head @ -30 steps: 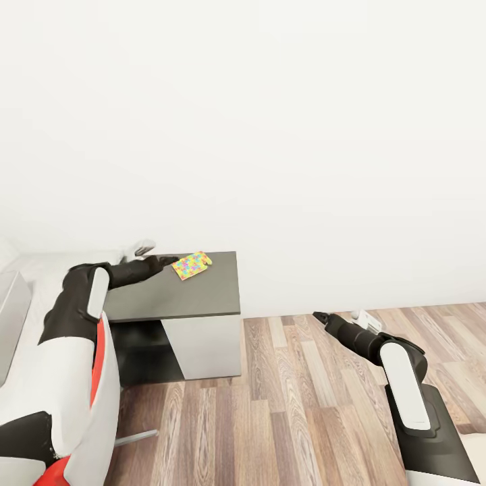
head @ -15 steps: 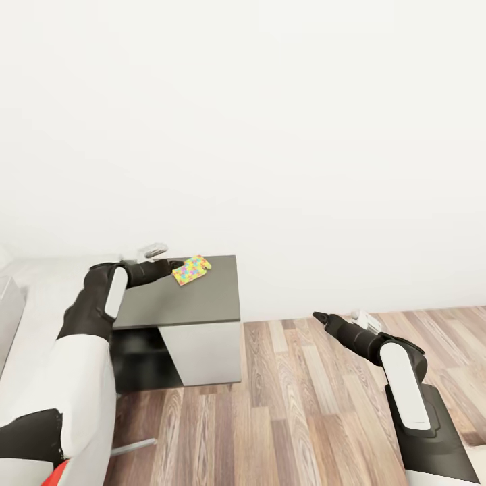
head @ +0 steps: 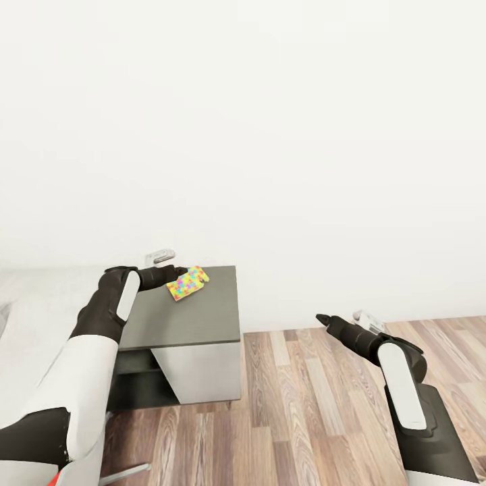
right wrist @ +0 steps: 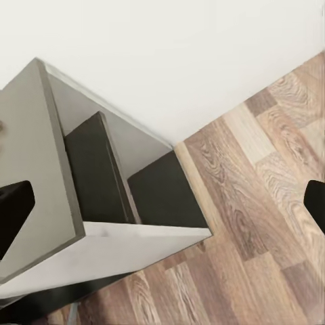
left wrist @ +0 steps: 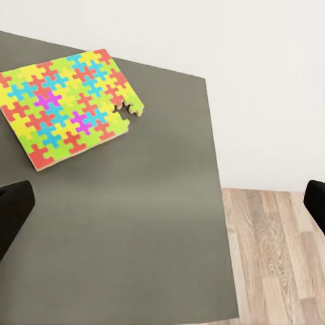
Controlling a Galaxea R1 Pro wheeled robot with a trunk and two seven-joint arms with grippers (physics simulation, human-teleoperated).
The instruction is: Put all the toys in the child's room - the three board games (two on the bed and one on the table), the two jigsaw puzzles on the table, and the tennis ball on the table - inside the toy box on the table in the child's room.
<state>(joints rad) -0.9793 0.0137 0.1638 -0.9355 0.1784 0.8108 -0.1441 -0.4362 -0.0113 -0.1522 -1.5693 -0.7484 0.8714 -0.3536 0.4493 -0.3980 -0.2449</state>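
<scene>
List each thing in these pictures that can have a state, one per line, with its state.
Jigsaw puzzle: lying flat on the dark grey shelf top, not gripped, one corner piece missing.
Left gripper: jaws open, empty, over the dark grey shelf section beside the puzzle.
Right gripper: jaws open, empty, held above the wood floor.

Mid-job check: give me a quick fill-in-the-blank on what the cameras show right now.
1. The jigsaw puzzle lies flat on the ____ grey shelf top.
2. The left gripper has its fingers spread wide and holds ____.
3. The right gripper hangs over the ____ floor.

Missing: dark; nothing; wood-plank
</scene>
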